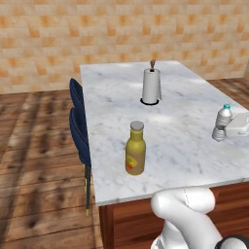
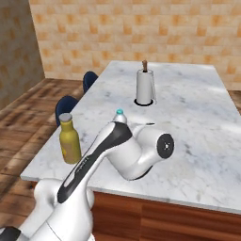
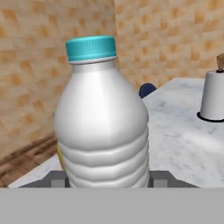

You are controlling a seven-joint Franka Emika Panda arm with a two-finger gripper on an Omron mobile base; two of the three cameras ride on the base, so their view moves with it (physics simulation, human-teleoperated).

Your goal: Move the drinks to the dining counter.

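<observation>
Where the left base view ends at its right edge, the gripper (image 1: 232, 130) is cut off, so just a pale block of the hand shows against the water bottle (image 1: 222, 122), which stands upright over the right side of the counter (image 1: 165, 136); whether its base touches the marble cannot be told. The amber bottle (image 1: 135, 149) stands free near the front left edge, grey cap up, yellow-red label facing forward, and the towel roll (image 1: 151, 86) is upright well behind it. Two stools (image 1: 79, 127) sit along the left side. In the right base view the arm hides most of the water bottle (image 2: 119, 115), leaving the blue cap and shoulder; the amber bottle (image 2: 69, 139) is at the near left corner of the counter (image 2: 197, 117), the towel roll (image 2: 145, 86) farther back. In the hand view the fingers (image 3: 56, 179) press both sides of the clear ribbed water bottle (image 3: 103, 122), jaws clamped on it, and its lower end is hidden by the bottom band.
</observation>
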